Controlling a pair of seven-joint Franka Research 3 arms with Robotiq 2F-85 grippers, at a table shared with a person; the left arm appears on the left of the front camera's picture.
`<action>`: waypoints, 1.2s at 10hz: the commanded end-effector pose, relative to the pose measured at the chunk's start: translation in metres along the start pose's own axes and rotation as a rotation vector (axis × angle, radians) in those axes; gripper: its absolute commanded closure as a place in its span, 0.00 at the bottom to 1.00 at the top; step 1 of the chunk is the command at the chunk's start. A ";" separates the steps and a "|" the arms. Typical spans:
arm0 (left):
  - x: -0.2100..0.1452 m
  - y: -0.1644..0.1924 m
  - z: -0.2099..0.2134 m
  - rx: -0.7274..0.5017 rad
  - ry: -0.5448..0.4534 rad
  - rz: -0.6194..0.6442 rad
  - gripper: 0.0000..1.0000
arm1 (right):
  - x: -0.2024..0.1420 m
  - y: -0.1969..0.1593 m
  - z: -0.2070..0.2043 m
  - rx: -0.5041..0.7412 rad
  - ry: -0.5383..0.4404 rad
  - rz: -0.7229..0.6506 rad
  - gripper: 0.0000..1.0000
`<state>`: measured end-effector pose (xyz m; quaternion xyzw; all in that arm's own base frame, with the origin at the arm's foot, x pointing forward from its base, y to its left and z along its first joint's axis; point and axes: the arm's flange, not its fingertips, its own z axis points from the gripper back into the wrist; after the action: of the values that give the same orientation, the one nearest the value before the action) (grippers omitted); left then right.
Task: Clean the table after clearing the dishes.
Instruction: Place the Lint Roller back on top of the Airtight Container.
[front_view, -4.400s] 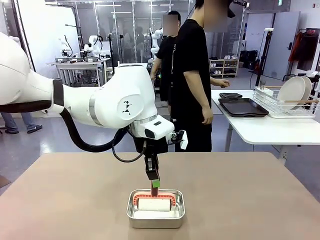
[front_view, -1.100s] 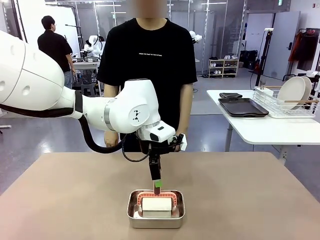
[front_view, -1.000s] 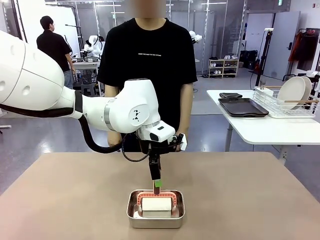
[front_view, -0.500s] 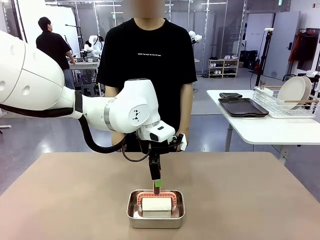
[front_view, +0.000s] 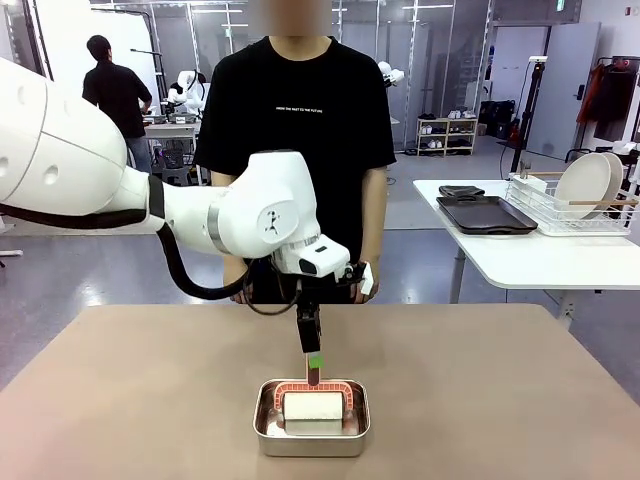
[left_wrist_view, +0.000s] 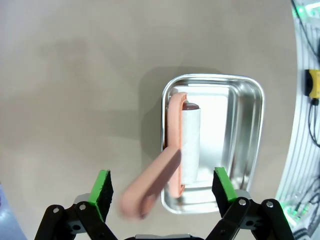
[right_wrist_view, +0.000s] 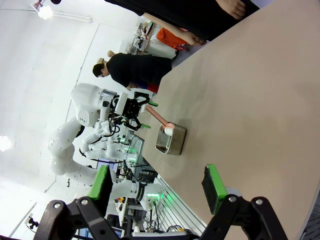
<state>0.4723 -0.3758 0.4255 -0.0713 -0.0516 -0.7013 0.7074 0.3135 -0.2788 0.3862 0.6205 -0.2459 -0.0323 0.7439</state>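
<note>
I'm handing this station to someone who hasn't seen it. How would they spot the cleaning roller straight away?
Start at the tan table; near its front edge, in the middle, sits a small steel pan. The roller lies inside it, directly below the left gripper, whose fingers are spread. It is a white cylinder in a salmon-pink frame, with a pink handle angling up out of the pan.

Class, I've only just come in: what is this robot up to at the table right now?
The left gripper hangs open just above the pink handle of a white roller lying in a small steel pan on the brown table. It grips nothing. The right gripper is open too, off to the side. A person stands at the far edge, watching.
</note>
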 end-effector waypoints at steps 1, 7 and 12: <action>-0.001 0.012 0.049 -0.046 0.004 0.040 0.00 | -0.003 0.004 0.000 0.007 -0.007 0.006 0.07; -0.154 0.040 0.138 -0.406 -0.422 0.474 0.00 | -0.003 0.004 0.000 0.007 -0.007 0.006 0.07; -0.359 -0.028 0.155 -0.428 -0.901 0.804 0.00 | -0.003 0.004 0.000 0.007 -0.007 0.006 0.07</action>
<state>0.4693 -0.0015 0.5278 -0.5120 -0.1292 -0.3016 0.7938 0.3129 -0.2793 0.3865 0.6202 -0.2468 -0.0328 0.7439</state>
